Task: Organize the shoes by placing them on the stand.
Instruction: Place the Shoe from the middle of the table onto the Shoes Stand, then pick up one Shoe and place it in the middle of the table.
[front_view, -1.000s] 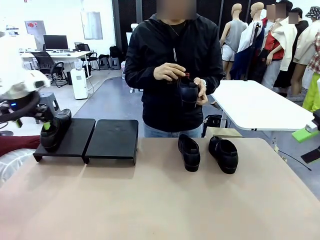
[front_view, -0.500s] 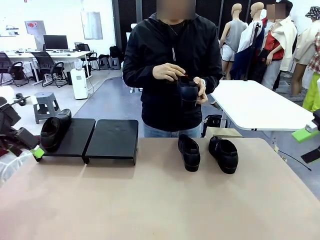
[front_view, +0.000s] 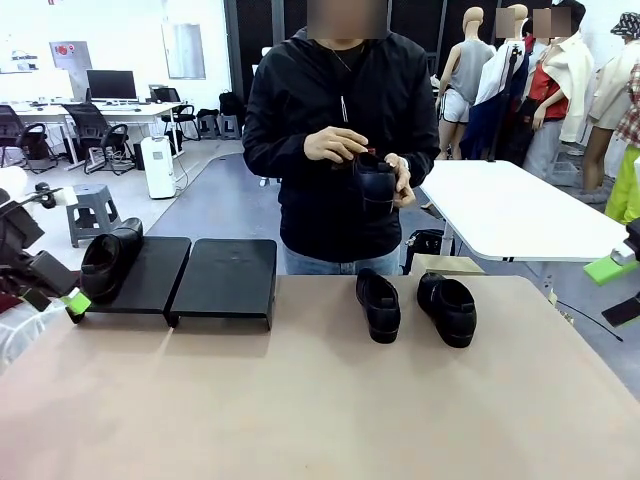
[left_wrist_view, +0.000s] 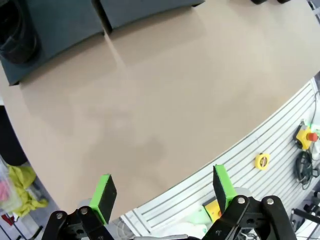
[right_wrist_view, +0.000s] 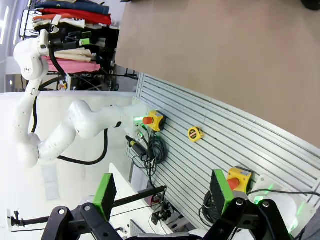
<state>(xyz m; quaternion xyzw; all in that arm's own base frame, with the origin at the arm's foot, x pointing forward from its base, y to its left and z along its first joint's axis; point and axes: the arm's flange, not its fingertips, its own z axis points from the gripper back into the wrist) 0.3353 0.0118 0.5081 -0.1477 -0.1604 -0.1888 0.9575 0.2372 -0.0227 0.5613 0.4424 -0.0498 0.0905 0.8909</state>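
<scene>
My L gripper (left_wrist_view: 163, 192) is hanging w/ green pads spread wide, nothing btwn them, over the near-left part of the table (left_wrist_view: 175, 90). In the front view the L gripper (front_view: 66, 300) is raised well above the table at its left edge, appearing just beside the near-left corner of the stand's L platform (front_view: 150, 275); it's not touching. The 1st shoe (front_view: 108, 262) is lying on that platform's left half, just beyond my pad, and it's peeking in at the top-left corner of my L wrist view (left_wrist_view: 17, 30). The R platform (front_view: 225, 280) is sitting bare next to it.

My R gripper (right_wrist_view: 162, 192) is also standing wide open, holding nothing, out past the table's right side (front_view: 622, 288), well apart from every shoe. The 2nd shoe (front_view: 378, 304) and 3rd shoe (front_view: 447, 309) are lying side by side on the table's far-right part, nearer the R gripper than the L. The person's hands (front_view: 338, 145) are holding the 4th shoe (front_view: 376, 185) at chest height across the table.
</scene>
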